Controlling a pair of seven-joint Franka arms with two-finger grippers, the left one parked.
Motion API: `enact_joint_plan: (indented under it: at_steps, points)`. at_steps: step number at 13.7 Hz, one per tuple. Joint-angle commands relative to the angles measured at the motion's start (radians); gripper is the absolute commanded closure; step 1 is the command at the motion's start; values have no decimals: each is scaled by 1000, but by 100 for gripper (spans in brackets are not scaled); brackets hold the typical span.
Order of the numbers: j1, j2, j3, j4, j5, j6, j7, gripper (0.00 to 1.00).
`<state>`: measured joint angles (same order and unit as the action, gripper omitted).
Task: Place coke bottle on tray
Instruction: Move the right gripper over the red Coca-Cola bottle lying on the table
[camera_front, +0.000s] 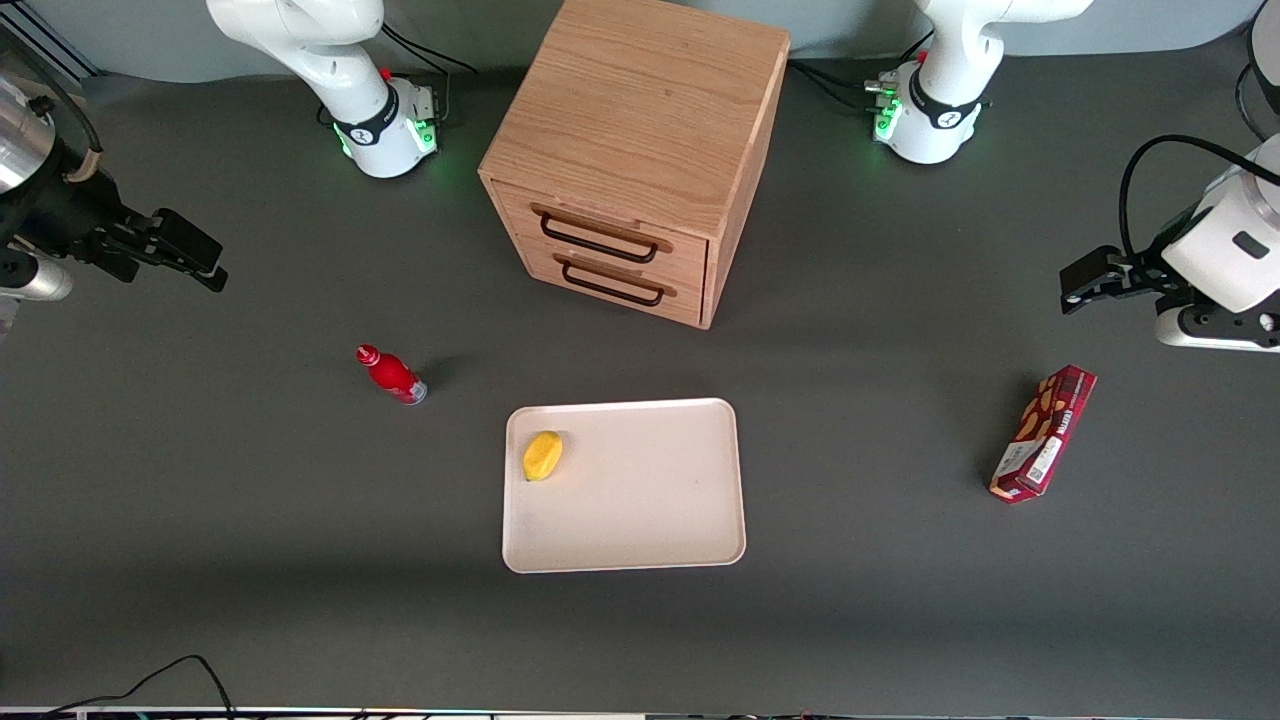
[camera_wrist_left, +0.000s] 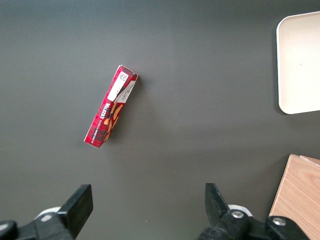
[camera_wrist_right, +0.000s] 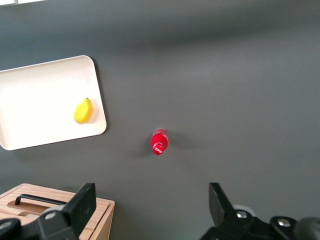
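The coke bottle (camera_front: 391, 373), small, bright red with a red cap and silvery base, stands upright on the dark table beside the tray, toward the working arm's end. It also shows in the right wrist view (camera_wrist_right: 159, 141), seen from above. The cream-beige tray (camera_front: 650, 500) lies flat in front of the wooden cabinet, nearer the front camera; it shows in the right wrist view too (camera_wrist_right: 30, 95). My gripper (camera_front: 190, 255) is open and empty, raised well above the table at the working arm's end, far from the bottle. Its fingertips (camera_wrist_right: 82, 202) stand wide apart.
A yellow lemon (camera_front: 542, 455) lies on the tray in the corner nearest the bottle. A wooden two-drawer cabinet (camera_front: 630, 150) stands farther from the camera than the tray. A dark-red snack box (camera_front: 1043, 432) lies toward the parked arm's end.
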<state>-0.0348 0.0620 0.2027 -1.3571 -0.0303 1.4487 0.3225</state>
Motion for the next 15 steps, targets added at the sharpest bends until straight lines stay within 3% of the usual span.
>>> enact_joint_plan:
  at_steps: [1, 3, 7, 10, 15]
  points:
    - [-4, 29, 1, 70, 39, -45, 7, 0]
    - [-5, 33, -2, 63, 72, -54, 23, 0]
    - [7, 35, 6, -61, 72, 7, 7, 0]
    - [1, 10, 8, -264, 72, 174, 7, 0]
    - [1, -13, 8, -650, 73, 578, 7, 0]
